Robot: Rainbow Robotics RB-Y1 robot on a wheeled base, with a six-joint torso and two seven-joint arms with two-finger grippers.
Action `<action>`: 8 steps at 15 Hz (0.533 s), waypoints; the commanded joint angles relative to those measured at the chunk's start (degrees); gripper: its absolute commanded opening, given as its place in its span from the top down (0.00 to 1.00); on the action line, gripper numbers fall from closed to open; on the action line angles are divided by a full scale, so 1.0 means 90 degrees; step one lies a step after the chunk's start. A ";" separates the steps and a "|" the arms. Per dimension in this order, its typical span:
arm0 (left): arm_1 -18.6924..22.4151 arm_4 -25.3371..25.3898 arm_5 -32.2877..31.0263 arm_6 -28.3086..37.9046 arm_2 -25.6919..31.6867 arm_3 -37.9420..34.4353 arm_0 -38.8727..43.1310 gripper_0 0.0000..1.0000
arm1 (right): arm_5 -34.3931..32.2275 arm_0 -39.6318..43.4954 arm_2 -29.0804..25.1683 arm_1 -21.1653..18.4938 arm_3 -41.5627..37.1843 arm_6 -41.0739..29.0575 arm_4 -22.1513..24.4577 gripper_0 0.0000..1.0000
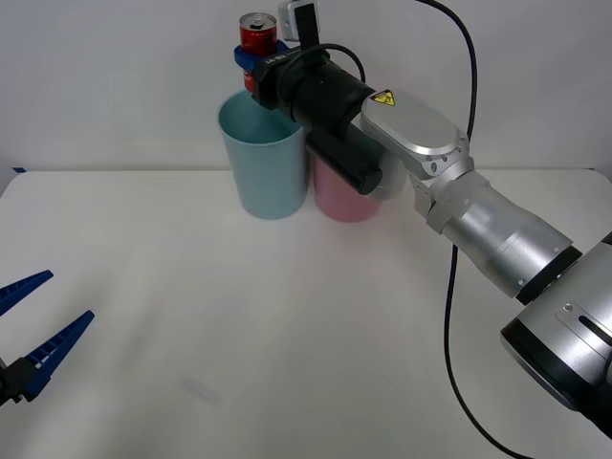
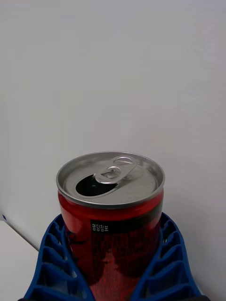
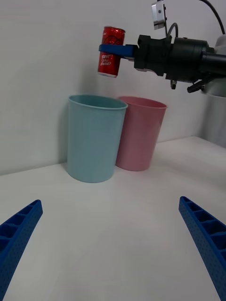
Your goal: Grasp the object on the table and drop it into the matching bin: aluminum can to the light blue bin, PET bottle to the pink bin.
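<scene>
The right claw (image 1: 256,65) grips the can (image 1: 257,35) around its red body, one blue ribbed finger (image 2: 54,263) pressed to each side. The can stands upright in the grip, its silver lid and pull tab facing up, with the drinking hole open. Its upper part rises above the fingers, and in the left wrist view its lower end hangs a little below them.

The claw holds the can in the air, clear of the worktop (image 1: 287,316). Directly beneath the claw is the blue bin (image 1: 263,158), its round rim open upward, with a gap of air between the can's base and the rim. The pink bin (image 1: 339,196) stands just beside the blue bin, on the side toward the right arm, and the arm's dark forearm passes over it. Both bins stand upright on the worktop near the back wall.

The left claw (image 1: 33,330) hangs low over the near part of the worktop, well apart from the bins and the right claw. Its fingers are spread wide with nothing between them.
</scene>
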 commanded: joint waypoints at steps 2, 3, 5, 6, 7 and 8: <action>0.0000 0.0000 0.0000 0.0000 0.0000 0.0000 0.0000 0.00 | 0.0039 0.0000 0.0000 0.0000 0.0009 -0.0005 0.0103 0.29; 0.0000 0.0000 0.0000 0.0000 0.0000 0.0000 0.0000 0.00 | 0.0059 0.0000 0.0000 0.0000 -0.0001 0.0015 0.0132 0.00; 0.0000 0.0000 0.0000 0.0000 0.0000 0.0000 0.0000 0.00 | 0.0049 0.0000 0.0000 0.0000 0.0009 0.0063 0.0181 0.00; 0.0000 0.0000 0.0000 0.0000 0.0000 0.0000 0.0000 0.00 | 0.0049 0.0000 0.0000 0.0000 -0.0001 0.0073 0.0181 0.00; 0.0000 0.0000 0.0000 0.0000 0.0000 0.0000 0.0000 0.00 | 0.0049 0.0000 0.0000 0.0000 -0.0001 0.0083 0.0171 0.00; 0.0000 0.0000 0.0000 0.0000 0.0000 0.0000 0.0000 0.00 | 0.0049 0.0000 0.0000 0.0000 -0.0001 0.0112 0.0181 0.00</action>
